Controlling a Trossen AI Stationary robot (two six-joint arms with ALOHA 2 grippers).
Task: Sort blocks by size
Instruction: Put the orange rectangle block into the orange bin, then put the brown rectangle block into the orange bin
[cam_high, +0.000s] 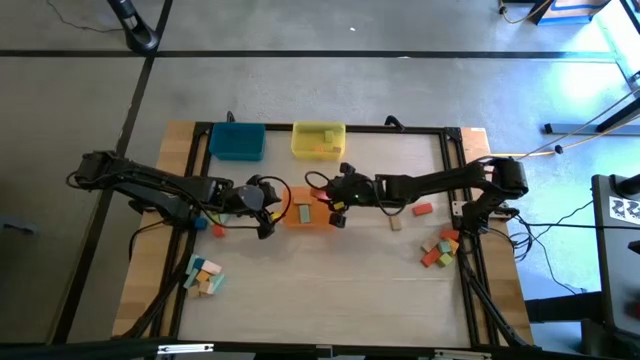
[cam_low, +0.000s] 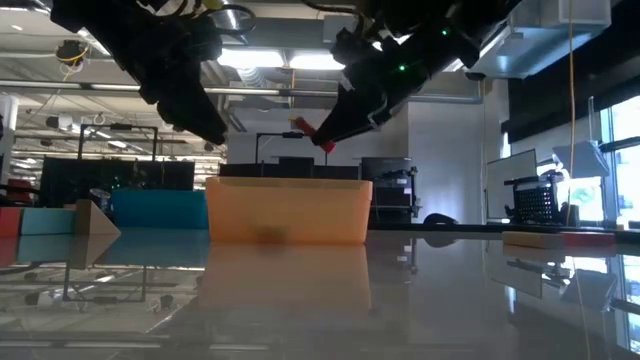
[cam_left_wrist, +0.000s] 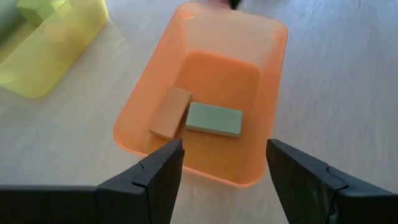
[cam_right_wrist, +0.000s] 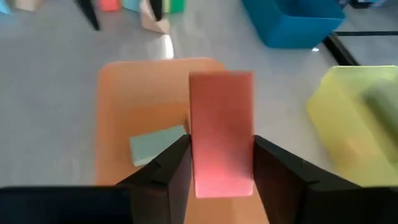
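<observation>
On the counter (cam_high: 320, 290) three trays sit: a blue tray (cam_high: 237, 140) and a yellow tray (cam_high: 318, 139) at the far edge, an orange tray (cam_high: 308, 214) mid-counter. Over the orange tray's right side hangs the right claw (cam_right_wrist: 221, 163), clamped on a red block (cam_right_wrist: 221, 134). Just left of it hovers the left claw (cam_left_wrist: 224, 171), fingers apart and holding nothing. Inside the orange tray lie a green block (cam_left_wrist: 214, 119) and an orange block (cam_left_wrist: 170, 112) (touching). Loose blocks cluster near-left (cam_high: 204, 277) and at the right edge (cam_high: 439, 249).
</observation>
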